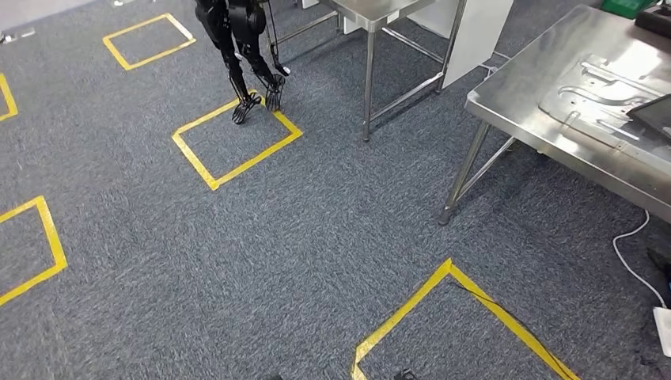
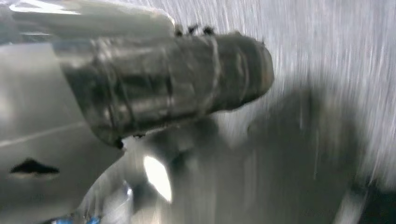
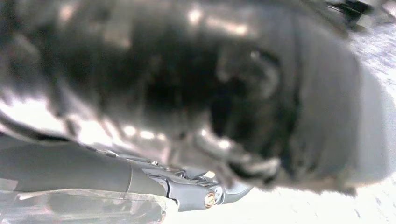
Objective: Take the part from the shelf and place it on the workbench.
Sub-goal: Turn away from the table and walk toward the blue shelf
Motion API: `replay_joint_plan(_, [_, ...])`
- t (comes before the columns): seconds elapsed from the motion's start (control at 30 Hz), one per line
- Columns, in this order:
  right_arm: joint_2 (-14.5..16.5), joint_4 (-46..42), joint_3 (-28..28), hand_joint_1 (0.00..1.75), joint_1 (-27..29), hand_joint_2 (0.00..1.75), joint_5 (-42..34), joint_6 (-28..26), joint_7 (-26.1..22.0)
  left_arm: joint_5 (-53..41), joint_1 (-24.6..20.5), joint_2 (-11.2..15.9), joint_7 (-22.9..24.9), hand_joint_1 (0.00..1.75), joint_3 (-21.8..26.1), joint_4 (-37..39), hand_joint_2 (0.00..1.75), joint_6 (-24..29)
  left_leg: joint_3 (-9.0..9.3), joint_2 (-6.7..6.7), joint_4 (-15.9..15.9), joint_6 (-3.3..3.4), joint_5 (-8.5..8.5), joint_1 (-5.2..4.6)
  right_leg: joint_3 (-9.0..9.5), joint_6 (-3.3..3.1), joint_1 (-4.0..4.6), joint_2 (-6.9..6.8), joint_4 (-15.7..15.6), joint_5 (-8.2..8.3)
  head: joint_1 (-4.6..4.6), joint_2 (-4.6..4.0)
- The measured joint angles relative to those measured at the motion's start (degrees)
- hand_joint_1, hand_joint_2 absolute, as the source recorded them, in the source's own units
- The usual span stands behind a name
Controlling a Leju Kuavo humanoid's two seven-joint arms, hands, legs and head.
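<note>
The left hand [image 2: 163, 84] lies blurred against a shiny metal part [image 2: 42, 140] just beside it, grip unclear, and the right hand [image 3: 210, 93] is too blurred to tell, while a steel workbench [image 1: 546, 79] stands ahead.

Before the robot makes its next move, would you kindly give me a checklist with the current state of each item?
1. Steel workbench in sight: ok, at the right of the head view.
2. Free spot on it: ok, the near corner is bare; flat metal parts lie further along.
3. Floor by the bench: not ok, a white cable trails over the carpet there.
4. Other robot's legs: ok, well away from the bench, by a yellow square.
5. Left robot hand holding the part: cannot tell, blurred; shiny metal sits beside it.
6. Right robot hand: cannot tell, too blurred.
</note>
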Motion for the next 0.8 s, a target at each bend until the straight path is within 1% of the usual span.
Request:
replay_joint_plan(0.03, [0.03, 0.03, -0.39, 0.0, 0.01, 0.0, -0.33, -0.13, -0.07, -0.39, 0.29, -0.31, -0.11, 0.0, -0.56, -0.03, 0.0, -0.09, -1.76, 1.6, 3.64, -0.25, -1.72, -0.02, 0.09, -0.21, 0.16, -0.83, -0.06, -0.05, -0.26, 0.0])
replay_joint_plan(0.07, [0.08, 0.05, -0.72, 0.0, 0.05, 0.0, -0.55, -0.13, -0.12, -0.65, 0.29, -0.49, -0.18, 0.0, -1.06, -0.04, 0.0, -0.16, -3.79, 2.26, 7.57, -0.42, -3.34, 0.07, 0.15, -0.42, 0.31, -1.8, -0.06, -0.14, -0.34, 0.0])
replay_joint_plan(0.1, [0.07, 0.09, -0.98, 0.0, 0.1, 0.0, -0.67, 0.14, -0.1, -0.83, 0.2, -0.57, -0.36, 0.0, -1.6, -0.04, 0.0, -0.21, -5.51, 2.56, 10.86, -0.54, -4.4, 0.12, 0.22, -0.51, 0.44, -2.78, -0.05, -0.26, -0.32, 0.0])
replay_joint_plan(0.13, [0.07, 0.15, -1.15, 0.0, 0.13, 0.0, -0.63, 0.73, 0.05, -0.92, 0.22, -0.6, -0.62, 0.0, -2.13, -0.04, 0.0, -0.25, -6.38, 2.73, 12.5, -0.59, -4.54, 0.14, 0.33, -0.57, 0.52, -3.65, -0.05, -0.39, -0.35, 0.0])
replay_joint_plan(0.17, [0.07, 0.21, -1.2, 0.0, 0.12, 0.0, -0.41, 1.68, 0.44, -0.9, 0.39, -0.58, -0.84, 0.0, -2.56, -0.04, 0.0, -0.18, -6.12, 2.88, 12.01, -0.53, -3.69, 0.16, 0.46, -0.57, 0.56, -4.35, -0.05, -0.53, -0.35, 0.0])
replay_joint_plan(0.2, [0.07, 0.25, -1.21, 0.0, 0.07, 0.0, 0.0, 2.92, 0.94, -0.63, 0.65, -0.47, -0.94, 0.0, -2.87, -0.04, 0.0, -0.09, -4.66, 3.16, 9.31, -0.36, -1.98, 0.16, 0.65, -0.54, 0.59, -4.96, -0.05, -0.68, -0.36, 0.0])
replay_joint_plan(0.23, [0.07, 0.27, -1.22, 0.0, 0.02, 0.0, 0.55, 4.09, 1.4, -0.09, 0.89, -0.29, -0.75, 0.0, -3.03, -0.03, 0.0, -0.04, -2.37, 3.84, 5.14, -0.07, 0.05, 0.08, 0.89, -0.44, 0.61, -5.49, -0.06, -0.84, -0.36, 0.0])
replay_joint_plan(0.27, [0.07, 0.28, -1.22, 0.0, -0.02, 0.0, 1.13, 4.97, 1.75, 0.64, 1.05, -0.07, -0.4, 0.0, -3.08, -0.03, 0.0, -0.07, -0.18, 5.07, 1.08, 0.3, 1.37, -0.22, 1.1, -0.27, 0.72, -6.0, -0.06, -1.03, -0.36, 0.0])
replay_joint_plan(0.3, [0.07, 0.28, -1.22, 0.0, -0.04, 0.0, 1.67, 5.52, 1.85, 1.46, 1.12, 0.17, 0.02, 0.0, -3.08, -0.02, 0.0, -0.18, 1.51, 6.07, -2.08, 0.66, 2.27, -0.52, 1.27, -0.05, 0.84, -6.51, -0.06, -1.2, -0.35, 0.0])
replay_joint_plan(0.33, [0.07, 0.28, -1.22, 0.0, -0.05, 0.0, 2.11, 5.72, 1.74, 2.22, 1.1, 0.35, 0.46, 0.0, -3.08, -0.02, 0.0, -0.39, 2.35, 6.78, -3.75, 0.95, 2.48, -0.81, 1.4, 0.21, 0.95, -7.02, -0.11, -1.34, -0.33, 0.0])
replay_joint_plan(0.37, [0.07, 0.28, -1.21, 0.0, -0.07, 0.0, 2.46, 5.73, 1.46, 2.87, 1.12, 0.53, 0.86, 0.0, -3.08, -0.02, 0.0, -0.67, 2.47, 6.88, -4.18, 1.16, 2.26, -1.06, 1.53, 0.48, 1.06, -7.55, -0.21, -1.44, -0.31, 0.0])
replay_joint_plan(0.4, [0.07, 0.28, -1.2, 0.0, -0.11, 0.0, 2.69, 5.64, 0.99, 3.55, 1.22, 0.73, 1.21, 0.0, -3.08, -0.02, 0.0, -1.01, 2.39, 6.22, -4.32, 1.34, 2.38, -1.06, 1.74, 0.75, 1.11, -8.07, -0.37, -1.49, -0.31, 0.0])
replay_joint_plan(0.43, [0.08, 0.27, -1.19, 0.0, -0.15, 0.0, 2.82, 5.39, 0.34, 4.4, 1.38, 0.96, 1.45, 0.0, -3.08, -0.01, 0.0, -1.39, 2.51, 5.59, -4.59, 1.59, 2.51, -0.86, 1.92, 1.09, 1.06, -8.19, -0.5, -1.63, -0.3, 0.0])
replay_joint_plan(0.47, [0.08, 0.26, -1.16, 0.0, -0.2, 0.0, 2.98, 5.07, -0.44, 5.45, 1.55, 1.2, 1.38, 0.0, -3.08, -0.01, 0.0, -1.68, 2.73, 4.97, -4.98, 1.83, 2.69, -0.67, 2.0, 1.41, 1.0, -7.41, -0.29, -2.01, -0.21, 0.0])
replay_joint_plan(0.5, [0.09, 0.25, -1.1, 0.0, -0.26, 0.0, 3.38, 4.79, -1.22, 6.8, 1.65, 1.51, 0.95, 0.0, -3.06, 0.01, 0.0, -1.81, 2.97, 4.42, -5.37, 2.16, 2.91, -0.46, 1.61, 1.67, 0.9, -6.0, 0.84, -2.89, -0.1, 0.0])
replay_joint_plan(0.53, [0.09, 0.24, -0.94, 0.0, -0.28, 0.0, 4.14, 4.67, -1.8, 8.45, 1.68, 1.86, 0.25, 0.0, -2.93, 0.02, 0.0, -1.58, 3.21, 3.86, -5.65, 2.46, 3.08, -0.27, 0.54, 1.85, 0.76, -4.26, 3.21, -4.3, 0.06, 0.0])
replay_joint_plan(0.57, [0.08, 0.25, -0.69, 0.0, -0.28, 0.0, 5.12, 4.74, -2.11, 9.98, 1.69, 2.08, -0.4, 0.0, -2.71, 0.02, 0.0, -0.95, 3.23, 3.35, -5.73, 2.68, 3.12, -0.29, -0.88, 1.93, 0.72, -2.75, 6.27, -5.87, 0.19, 0.0])
replay_joint_plan(0.6, [0.07, 0.26, -0.18, 0.0, -0.25, 0.0, 6.37, 4.96, -1.98, 11.09, 1.72, 1.8, -0.45, 0.0, -2.44, 0.03, 0.0, 0.53, 3.2, 2.68, -5.71, 2.86, 3.12, -0.31, -2.8, 2.02, 0.7, -1.98, 10.09, -7.45, 0.24, 0.0])
replay_joint_plan(0.63, [0.05, 0.28, 0.46, 0.0, -0.16, 0.0, 7.41, 5.19, -1.52, 11.45, 1.73, 0.85, 0.26, 0.0, -2.18, 0.06, 0.0, 2.74, 3.18, 1.79, -5.67, 2.95, 3.09, -0.33, -4.38, 2.13, 0.67, -1.67, 13.02, -8.18, 0.26, 0.0])
replay_joint_plan(0.67, [0.04, 0.3, 1.07, 0.0, -0.09, 0.0, 8.09, 5.32, -1.0, 11.11, 1.75, -0.55, 1.44, 0.0, -2.03, 0.08, 0.0, 4.89, 3.18, 0.86, -5.57, 2.98, 3.07, -0.35, -5.21, 2.25, 0.63, -1.54, 14.24, -7.92, 0.24, 0.0])
replay_joint_plan(0.7, [0.03, 0.32, 1.65, 0.0, -0.07, 0.0, 8.54, 5.39, -0.5, 10.46, 1.77, -2.4, 2.79, 0.0, -1.97, 0.08, 0.0, 6.88, 3.18, -0.25, -5.39, 2.96, 3.02, -0.36, -5.17, 2.35, 0.58, -1.35, 13.54, -6.62, 0.25, 0.0])
replay_joint_plan(0.73, [0.02, 0.32, 2.0, 0.0, -0.14, 0.0, 8.49, 5.37, -0.21, 9.71, 1.8, -4.06, 3.86, 0.0, -1.97, 0.13, 0.0, 8.32, 3.18, -1.28, -5.12, 2.87, 2.93, -0.32, -4.02, 2.4, 0.52, -0.84, 10.49, -4.39, 0.31, 0.0])
replay_joint_plan(0.77, [0.02, 0.32, 2.2, 0.0, -0.31, 0.0, 8.22, 5.4, -0.17, 9.29, 1.83, -5.26, 4.3, 0.0, -1.98, 0.15, 0.0, 8.92, 3.1, -2.08, -4.81, 2.72, 2.79, -0.21, -2.54, 2.28, 0.48, 0.44, 6.89, -2.56, 0.47, 0.0])
replay_joint_plan(0.8, [0.02, 0.32, 2.34, 0.0, -0.47, 0.0, 7.85, 5.51, -0.25, 9.1, 1.79, -6.1, 4.46, 0.0, -2.0, 0.18, 0.0, 9.28, 2.89, -2.79, -4.34, 2.5, 2.61, -0.24, -1.23, 2.15, 0.36, 2.09, 3.53, -1.23, 0.6, 0.0])
